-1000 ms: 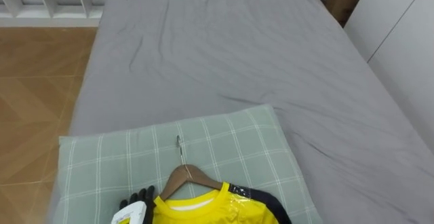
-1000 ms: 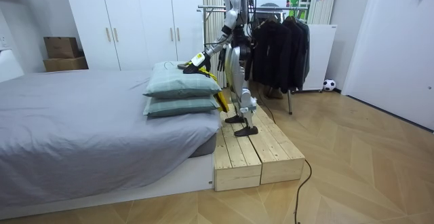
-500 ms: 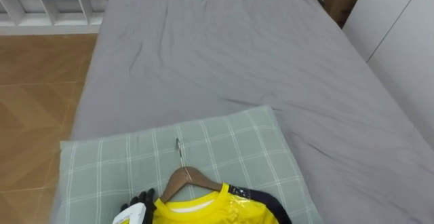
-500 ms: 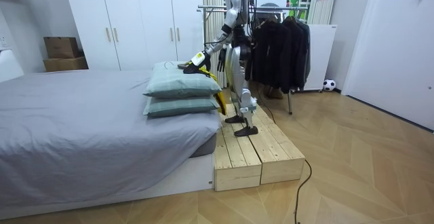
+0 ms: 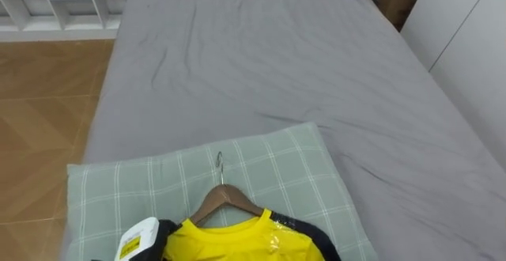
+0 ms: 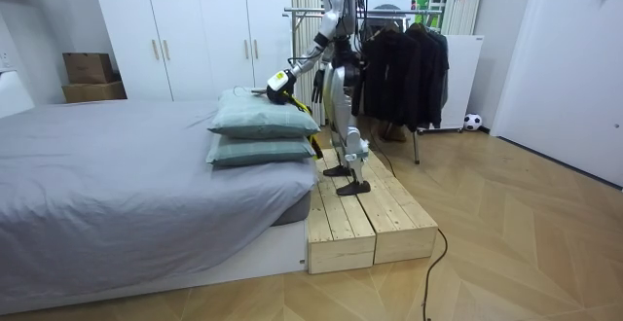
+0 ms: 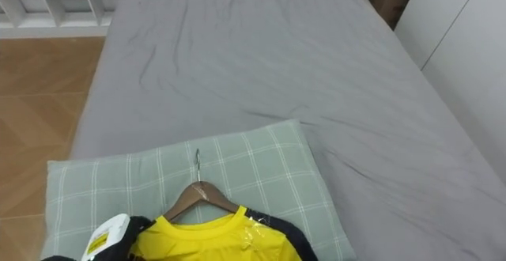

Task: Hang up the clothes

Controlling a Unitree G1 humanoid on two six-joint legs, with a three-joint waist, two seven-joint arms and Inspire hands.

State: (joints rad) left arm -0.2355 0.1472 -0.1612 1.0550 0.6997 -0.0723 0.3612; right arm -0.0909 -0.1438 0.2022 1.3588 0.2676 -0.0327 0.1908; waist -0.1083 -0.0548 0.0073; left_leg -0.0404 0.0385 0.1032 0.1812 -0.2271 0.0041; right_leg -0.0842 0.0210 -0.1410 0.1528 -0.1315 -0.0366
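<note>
While the robot is standing on the wooden platform (image 6: pixel 370 226) beside the bed (image 5: pixel 277 71), its left hand (image 5: pixel 164 231) is touching the yellow shirt (image 5: pixel 237 242) on the wooden hanger (image 5: pixel 224 199), both lying on the checked pillow (image 5: pixel 304 170); its grip cannot be told

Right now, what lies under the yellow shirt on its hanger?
A green checked pillow, stacked on a second pillow on the grey bed. The yellow shirt covers its near part, so anything between them is hidden.
</note>
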